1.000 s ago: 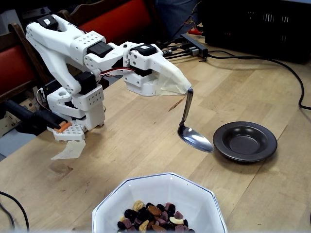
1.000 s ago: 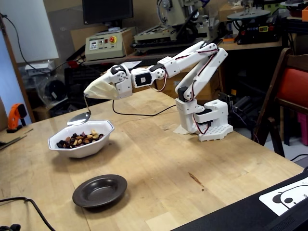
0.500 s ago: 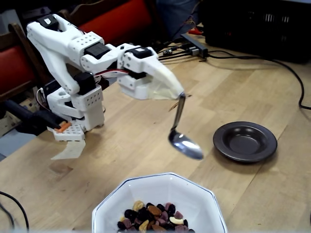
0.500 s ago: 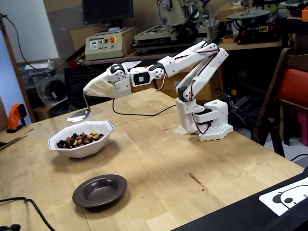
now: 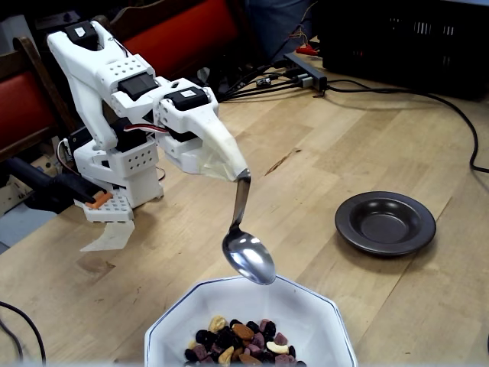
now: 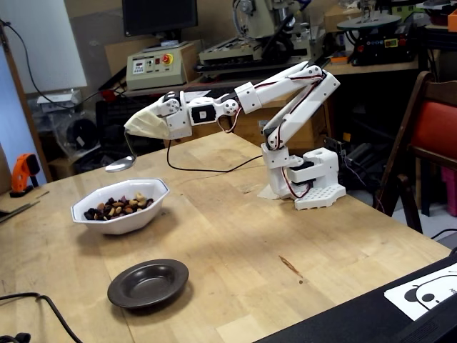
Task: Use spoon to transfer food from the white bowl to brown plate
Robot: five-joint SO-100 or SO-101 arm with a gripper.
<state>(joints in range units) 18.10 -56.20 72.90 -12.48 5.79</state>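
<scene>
My tool [image 5: 238, 173] is wrapped in pale tape or cloth, so I cannot tell how its jaws stand; the spoon [image 5: 247, 256] hangs from its tip by the top of the handle, apparently bound in under the wrap. The spoon is stiff polished metal, light, and slick, so small pieces will slide off if I tilt it; holding it at the very end of the handle gives reach but lets any wobble grow at the bowl end. It hangs with its oval bowl empty, above the far rim of the bowl [image 5: 313, 306] in one fixed view and just beyond the rim in the other [image 6: 118, 165]. The food [image 5: 241, 342], loose nuts, dark berries and purplish cubes, sits heaped in the bowl and will roll easily, so I judge a shallow, slow scoop is wanted. The plate [image 5: 385, 222] lies empty on the surface [image 5: 397, 138], well apart from the bowl. My arm reaches forward from its base, upper links raised and the wrist pitched downward toward the bowl.
</scene>
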